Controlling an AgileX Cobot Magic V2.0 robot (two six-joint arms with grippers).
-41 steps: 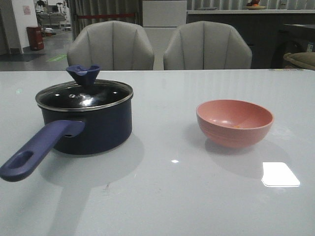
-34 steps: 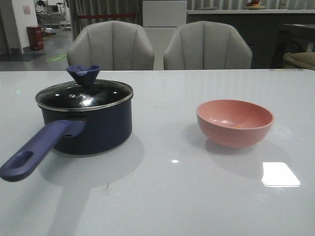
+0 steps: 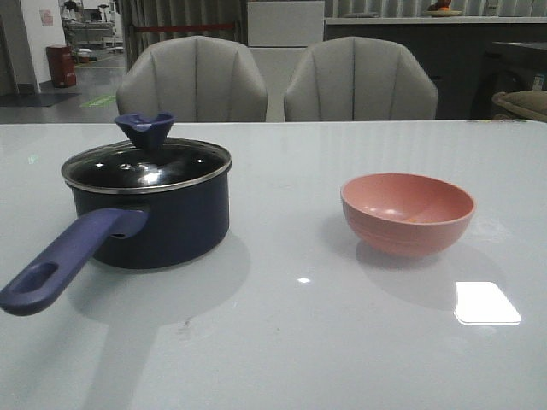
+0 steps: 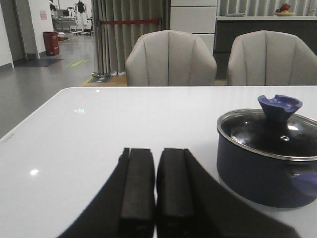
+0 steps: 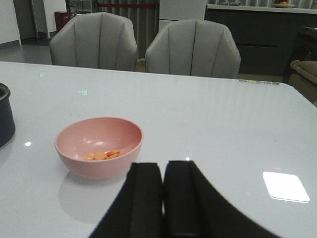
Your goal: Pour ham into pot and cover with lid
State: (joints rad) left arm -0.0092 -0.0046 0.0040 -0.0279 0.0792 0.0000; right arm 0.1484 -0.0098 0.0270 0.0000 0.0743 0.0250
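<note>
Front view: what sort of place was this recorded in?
Probably a dining spot set up inside a lab or showroom: a glossy white table with two grey padded chairs behind it, a dark counter further back, and a corridor with a red bin.

A: What colour was the round metal saucepan (image 3: 162, 226)?
B: Dark navy, with a long purple-blue handle. Its round glass lid (image 3: 147, 166) had a thin steel-silver rim and a purple-blue knob.
A: And the round bowl (image 3: 408, 213)?
B: Plain pink, holding orange slices (image 5: 102, 155). The glossy table (image 3: 291, 342) was pale grey-white; both grippers' fingers (image 4: 137, 183) were black.
</note>
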